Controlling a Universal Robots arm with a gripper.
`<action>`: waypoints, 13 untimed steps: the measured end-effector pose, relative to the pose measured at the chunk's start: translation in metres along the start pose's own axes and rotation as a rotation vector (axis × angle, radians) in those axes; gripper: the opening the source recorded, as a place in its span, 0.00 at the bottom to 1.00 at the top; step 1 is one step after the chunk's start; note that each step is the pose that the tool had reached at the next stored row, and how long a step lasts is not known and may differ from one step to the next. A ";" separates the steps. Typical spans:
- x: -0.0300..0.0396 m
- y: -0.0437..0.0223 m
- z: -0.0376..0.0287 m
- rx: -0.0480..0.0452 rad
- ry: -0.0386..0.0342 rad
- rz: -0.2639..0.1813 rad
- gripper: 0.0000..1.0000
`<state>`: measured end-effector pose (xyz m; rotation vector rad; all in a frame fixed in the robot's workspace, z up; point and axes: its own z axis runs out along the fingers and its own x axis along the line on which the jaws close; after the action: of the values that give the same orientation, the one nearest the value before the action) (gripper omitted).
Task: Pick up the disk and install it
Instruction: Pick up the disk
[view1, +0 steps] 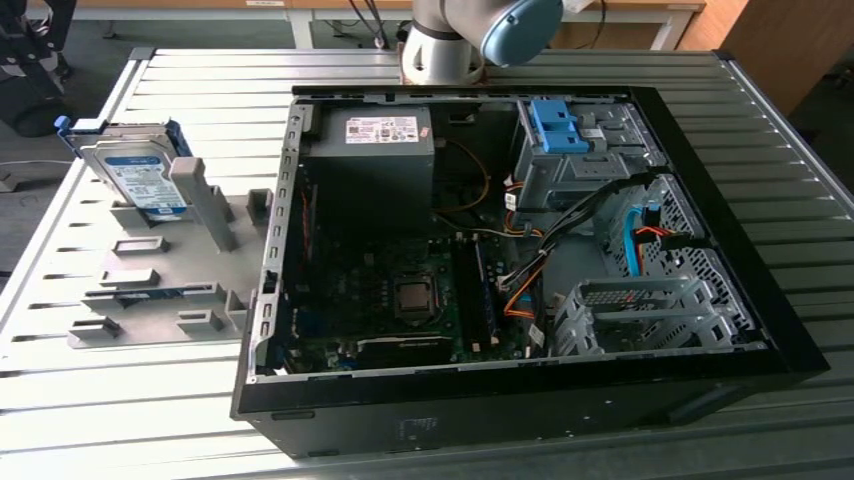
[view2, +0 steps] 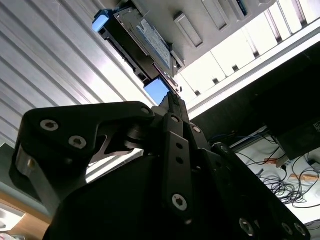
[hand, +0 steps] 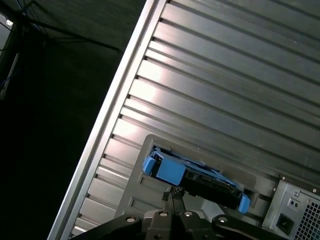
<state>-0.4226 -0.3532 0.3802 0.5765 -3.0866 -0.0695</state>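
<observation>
- Hand (hand: 172, 193): black, two-fingered. In both wrist views I see the fingers pressed together at the tips with nothing pinched between them.
- Arm (view1: 447, 40): a grey joint with a blue cap at the far edge of the exterior view, behind the computer case (view1: 534, 405).
- Disk (view1: 134, 172): a silver drive with a blue-and-white label and blue side rails (hand: 162, 170). It stands on edge in the holder plate (view1: 160, 285), outside the case on the exterior view's left. I log it as not picked up and not installed.
- Disk against hand: in both wrist views the disk lies just past the fingertips and apart from them. I cannot tell how wide the gap is.
- Holder plate: grey, with upright posts and slots. It lies flat on the worktop (view1: 747, 100), just beside the case's side wall.
- Worktop: ribbed metal slats that carry both the plate and the case.
- Computer case: black, lying on its side with the panel off and the inside open to view.
- Power supply (view1: 374, 160): a dark box with a white sticker in the far corner of the case, toward the exterior view's left.
- Drive cage (view1: 577, 170): bare metal at the far side of the case, toward the exterior view's right, with a blue bracket (view1: 558, 125) on top.
- Motherboard (view1: 400, 300): dark, on the case floor, with orange cables (view1: 521, 290) beside it.
</observation>
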 end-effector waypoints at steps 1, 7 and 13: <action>0.0000 0.0000 0.0000 -0.0001 0.0001 -0.003 0.11; 0.0000 0.0000 0.0000 -0.0002 0.0010 -0.024 0.11; 0.0000 0.0000 0.0000 -0.0003 0.0020 -0.047 0.11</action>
<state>-0.4226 -0.3532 0.3802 0.6482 -3.0713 -0.0694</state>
